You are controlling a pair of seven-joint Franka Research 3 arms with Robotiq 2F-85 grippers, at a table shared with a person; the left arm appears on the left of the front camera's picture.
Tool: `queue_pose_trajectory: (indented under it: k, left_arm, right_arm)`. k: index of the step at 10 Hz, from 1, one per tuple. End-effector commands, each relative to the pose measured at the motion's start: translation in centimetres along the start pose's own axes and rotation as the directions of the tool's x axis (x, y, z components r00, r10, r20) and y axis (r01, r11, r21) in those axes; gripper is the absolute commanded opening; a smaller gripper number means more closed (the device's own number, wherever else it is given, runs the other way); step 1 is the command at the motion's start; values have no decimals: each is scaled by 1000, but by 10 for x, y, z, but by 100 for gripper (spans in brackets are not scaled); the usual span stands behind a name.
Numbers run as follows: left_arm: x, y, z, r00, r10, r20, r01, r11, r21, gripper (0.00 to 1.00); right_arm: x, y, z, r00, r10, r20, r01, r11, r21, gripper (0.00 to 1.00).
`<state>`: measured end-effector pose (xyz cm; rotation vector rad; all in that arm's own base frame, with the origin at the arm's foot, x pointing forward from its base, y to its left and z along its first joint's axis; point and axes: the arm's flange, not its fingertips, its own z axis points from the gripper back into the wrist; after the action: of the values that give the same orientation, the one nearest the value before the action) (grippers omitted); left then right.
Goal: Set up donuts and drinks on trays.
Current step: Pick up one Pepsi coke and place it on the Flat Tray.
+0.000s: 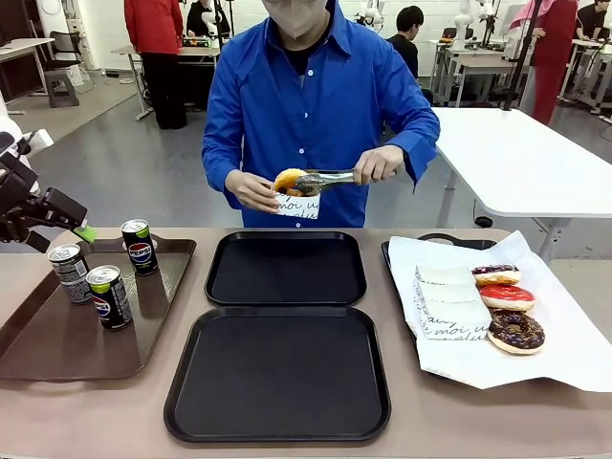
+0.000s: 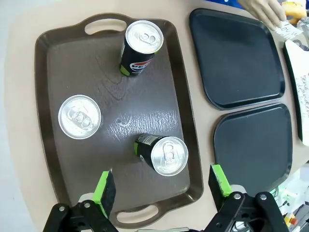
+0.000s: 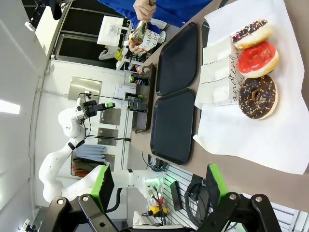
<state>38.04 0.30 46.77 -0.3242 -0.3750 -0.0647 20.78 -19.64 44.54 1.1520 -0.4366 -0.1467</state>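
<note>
At 9 o'clock on the table, front view, a long brown tray holds the three drinks, upright and standing apart. At the centre lie the two black trays, one toward 12 o'clock and one toward 6 o'clock; I see nothing set on either. At 3 o'clock three donuts sit in a row on a white paper sheet. At 12 o'clock the person holds a yellow-glazed donut in tongs over a paper sleeve held in the other hand.

My left end effector hangs above the brown tray, fingers spread wide, gripping nothing; in its wrist view the closest can stands just ahead of the gap between the pads. My right end effector is likewise fully spread and empty, held high and well apart from the donuts.

I judge the task to be at its opening step: the person is wrapping a donut, and all drinks stand on the brown tray. The next move, as I read it, calls for lowering the left end effector over one can, centring the pads on its slim body, closing, and carrying it upright toward 3 o'clock onto a black tray.
</note>
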Motion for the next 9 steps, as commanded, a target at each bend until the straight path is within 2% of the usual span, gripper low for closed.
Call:
queue_pose_trajectory:
  k: [1,2,3,4,7,9]
  left_arm:
    - [6,-17,-3,997,-68,-32,69,997,29,100]
    - [19,-33,-12,992,-72,-105,81,993,87,100]
    - [27,-50,-22,992,-55,-117,76,980,184,100]
    - [29,-60,-28,988,-44,-150,78,970,230,100]
    - [29,-67,-55,965,44,-258,47,941,334,100]
    - [30,-63,-63,955,86,-285,19,938,346,100]
  right_arm:
    - [-1,-1,2,1000,8,6,-9,1000,15,100]
    - [-1,-1,2,1000,8,6,-9,1000,15,100]
    - [-1,-1,2,1000,8,6,-9,1000,15,100]
    - [-1,-1,2,1000,8,6,-9,1000,15,100]
    - [-1,-1,2,1000,8,6,-9,1000,15,100]
    - [-1,-1,2,1000,8,6,-9,1000,15,100]
